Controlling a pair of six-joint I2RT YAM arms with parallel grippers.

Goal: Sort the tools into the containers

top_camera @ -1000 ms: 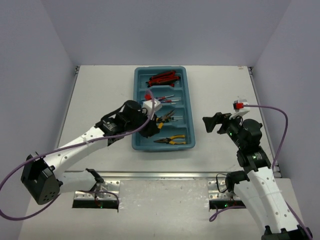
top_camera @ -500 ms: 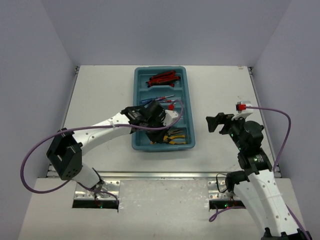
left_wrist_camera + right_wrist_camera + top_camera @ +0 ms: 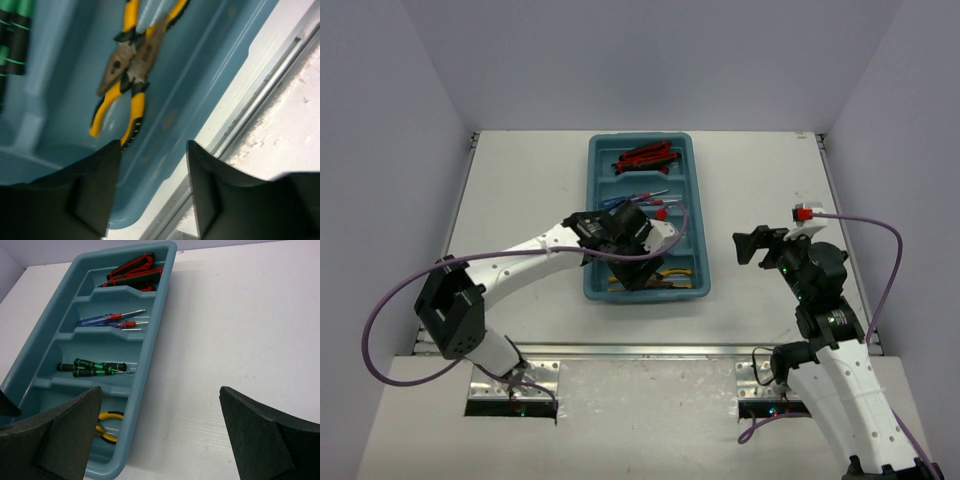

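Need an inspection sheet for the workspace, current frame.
Surface: white table holding teal tray.
Job's things: knives in far compartment; blue-red screwdrivers next; black-green screwdrivers third; pliers nearest.
Clutter: nothing seen.
Hands: left hand open, empty, over pliers compartment; right hand open, empty, over table beside tray.
Cables: purple cables loop off both arms.
Surroundings: plain grey walls.

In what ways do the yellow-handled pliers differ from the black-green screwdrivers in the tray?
The pliers have yellow handles and broad metal heads; the black-green screwdrivers are thin and straight. The pliers lie overlapped in the compartment nearest the robot; the screwdrivers lie side by side in the next one. Both rest inside the teal tray, unheld.
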